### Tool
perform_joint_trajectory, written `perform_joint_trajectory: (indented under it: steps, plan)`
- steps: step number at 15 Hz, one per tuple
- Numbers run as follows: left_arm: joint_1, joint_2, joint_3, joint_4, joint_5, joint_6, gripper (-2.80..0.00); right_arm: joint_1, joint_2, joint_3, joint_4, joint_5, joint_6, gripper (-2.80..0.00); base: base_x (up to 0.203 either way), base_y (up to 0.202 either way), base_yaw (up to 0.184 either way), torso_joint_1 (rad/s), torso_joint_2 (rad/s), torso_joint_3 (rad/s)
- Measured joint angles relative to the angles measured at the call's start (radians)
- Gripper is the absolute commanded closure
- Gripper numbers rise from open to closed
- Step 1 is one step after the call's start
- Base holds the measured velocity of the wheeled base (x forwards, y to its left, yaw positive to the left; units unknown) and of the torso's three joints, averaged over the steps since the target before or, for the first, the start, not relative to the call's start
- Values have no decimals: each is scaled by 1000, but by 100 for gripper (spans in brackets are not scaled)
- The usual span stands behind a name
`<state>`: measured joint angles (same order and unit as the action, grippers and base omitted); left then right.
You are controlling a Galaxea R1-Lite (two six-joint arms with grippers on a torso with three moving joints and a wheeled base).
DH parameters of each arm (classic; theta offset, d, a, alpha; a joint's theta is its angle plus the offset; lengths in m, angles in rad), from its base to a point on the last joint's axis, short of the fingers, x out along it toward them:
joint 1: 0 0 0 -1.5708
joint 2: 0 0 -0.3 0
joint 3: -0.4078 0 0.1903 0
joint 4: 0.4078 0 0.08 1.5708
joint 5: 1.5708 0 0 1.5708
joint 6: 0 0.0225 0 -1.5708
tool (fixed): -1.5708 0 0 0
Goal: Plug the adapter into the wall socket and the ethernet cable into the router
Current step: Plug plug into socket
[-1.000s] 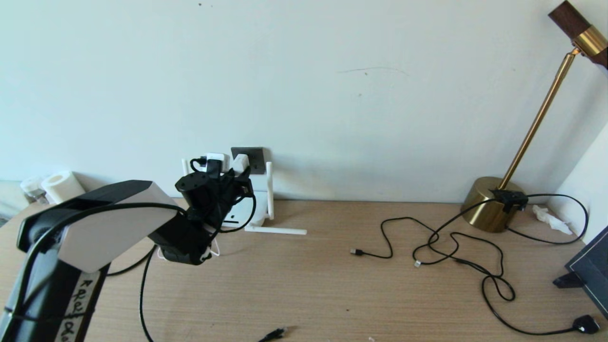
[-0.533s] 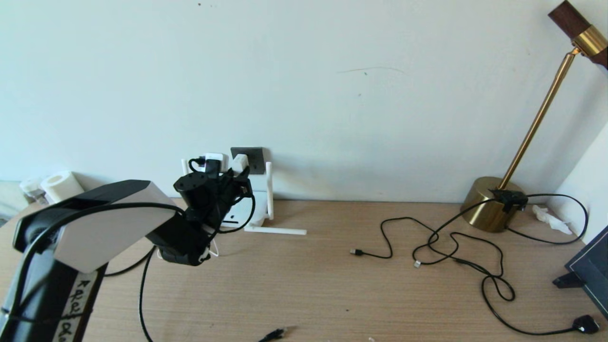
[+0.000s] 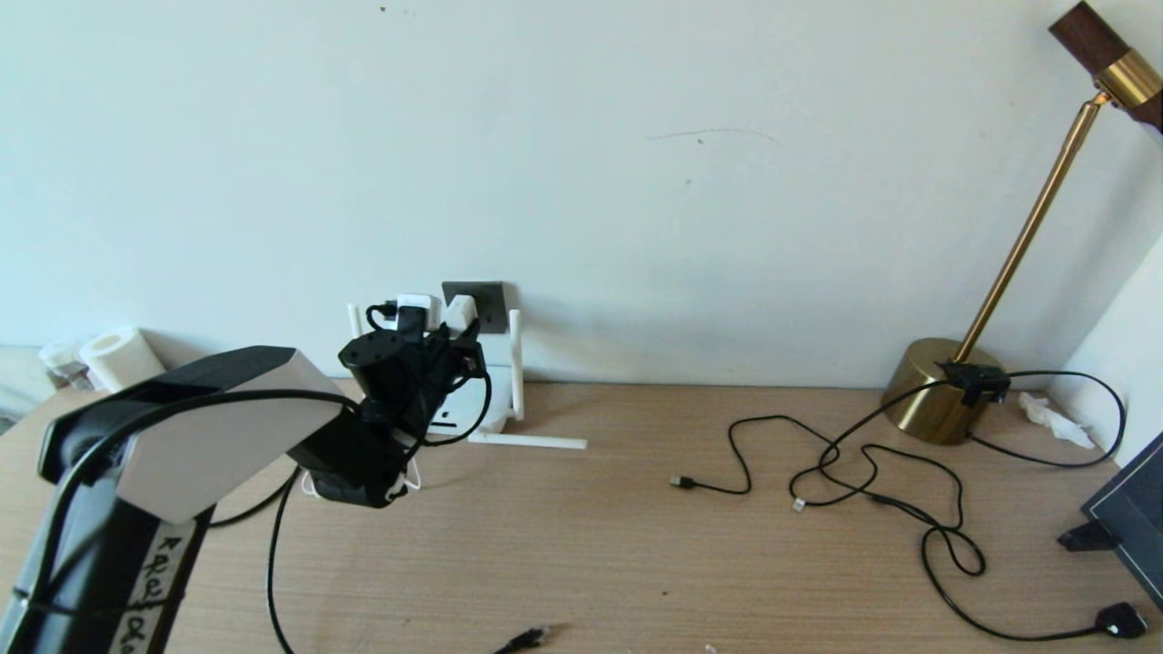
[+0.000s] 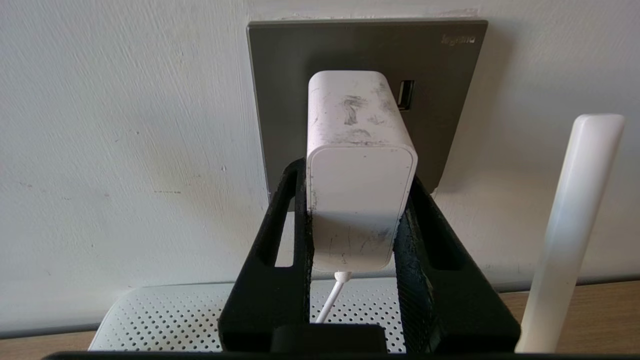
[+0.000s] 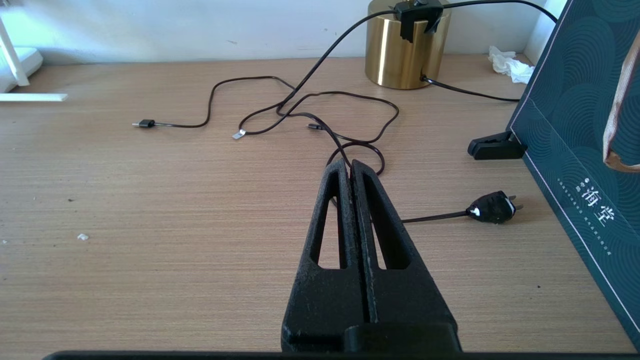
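My left gripper is up at the wall, shut on the white adapter. The adapter's front is pressed against the dark grey wall socket, and its thin white cord hangs down between the fingers. Just below lies the white router, with one antenna standing beside the socket. A black plug tip of the ethernet cable lies at the table's front edge. My right gripper hovers shut and empty over the table's right part.
Thin black USB cables sprawl across the right half of the table, ending in a black mains plug. A brass lamp stands at the back right, a dark box at the right edge, a paper roll far left.
The left arm shifted slightly and came back; the adapter stays held at the socket. Nothing else moved.
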<state>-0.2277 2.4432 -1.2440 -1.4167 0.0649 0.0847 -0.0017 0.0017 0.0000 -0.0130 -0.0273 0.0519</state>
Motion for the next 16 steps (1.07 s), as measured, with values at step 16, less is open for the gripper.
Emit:
perform_joint_trajectory:
  steps: [16]
  plan:
    - [-24,3,-3,0,38,1,0,0,0,0,0,0,0,0,0,0,0,0,0,0]
